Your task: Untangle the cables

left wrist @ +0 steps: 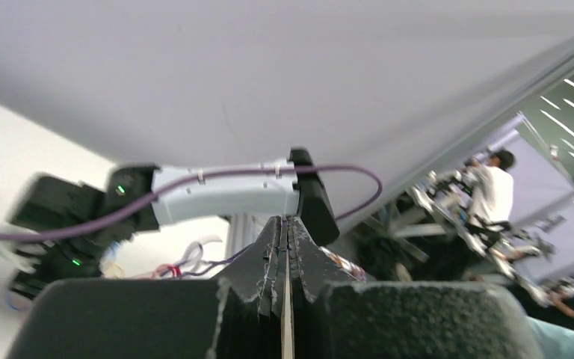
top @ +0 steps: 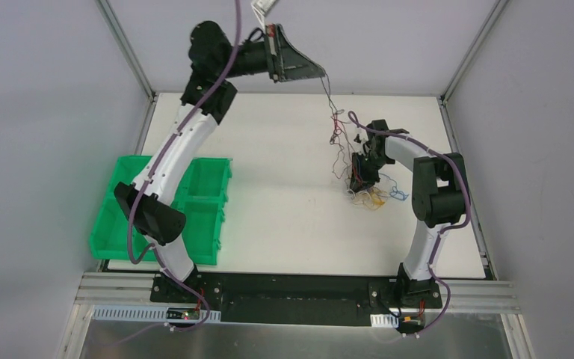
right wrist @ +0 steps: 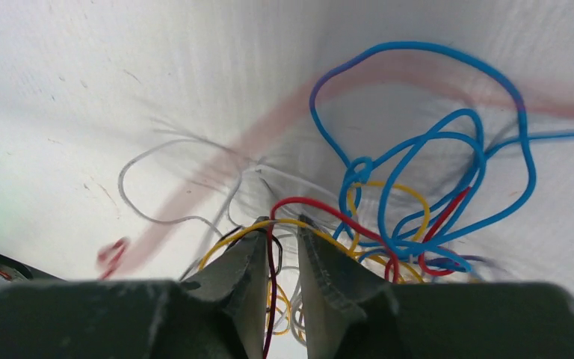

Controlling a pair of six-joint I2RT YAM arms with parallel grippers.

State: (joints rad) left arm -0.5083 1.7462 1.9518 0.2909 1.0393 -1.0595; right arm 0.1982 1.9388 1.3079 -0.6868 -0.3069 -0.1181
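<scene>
Ridged black fingers [right wrist: 250,280] pinch thin, looping, glossy cables [right wrist: 418,187].

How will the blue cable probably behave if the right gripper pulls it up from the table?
The blue cable lies in loose curls, so it is likely floppy and will sag. It looks very thin, so probably light. It crosses red and yellow wires, so it may drag them along.

light: bright, even | shadows: soft | wrist views: motion-blurred
</scene>
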